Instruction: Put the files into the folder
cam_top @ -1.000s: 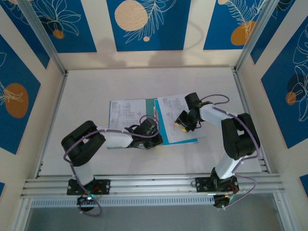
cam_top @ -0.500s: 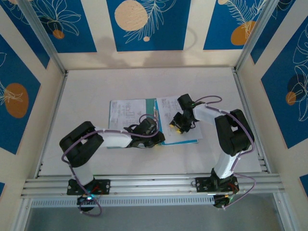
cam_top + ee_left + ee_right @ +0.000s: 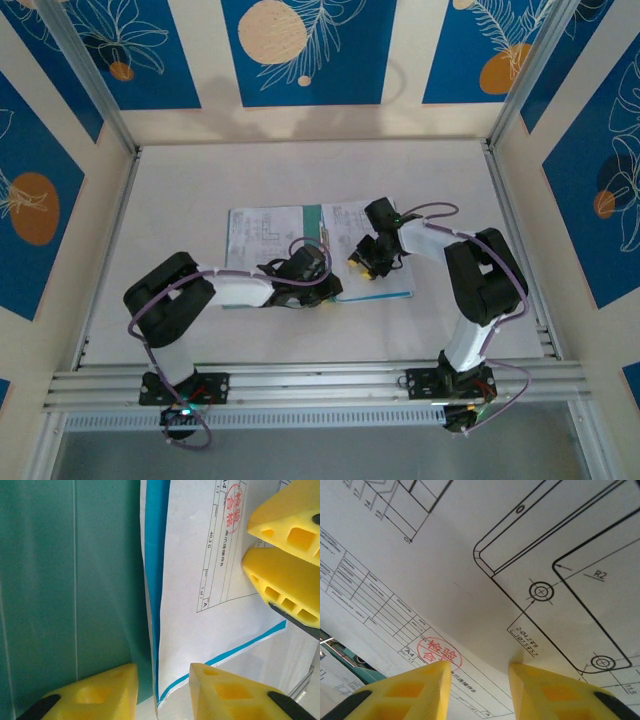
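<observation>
The teal-green folder (image 3: 70,580) lies open and flat, with a thin strip of it (image 3: 321,222) showing between the papers. A printed white sheet (image 3: 268,232) covers its left half. The other files (image 3: 345,225), white drawings over a light-blue sheet (image 3: 161,555), lie on its right side. My left gripper (image 3: 162,670) (image 3: 333,290) is open, and the papers' near corner stands free between its fingers. My right gripper (image 3: 479,666) (image 3: 361,268) is open, with both tips pressed down on the top drawing (image 3: 485,570). Its yellow fingers (image 3: 285,580) show in the left wrist view.
The papers lie in the middle of a white table (image 3: 200,170) walled by blue patterned panels. An aluminium rail (image 3: 320,380) carrying both arm bases runs along the near edge. The two grippers work close together over the papers' near edge.
My right gripper has moved left and dragged the right-hand sheets further over the folder. My left gripper has opened, and its arm has barely moved.
</observation>
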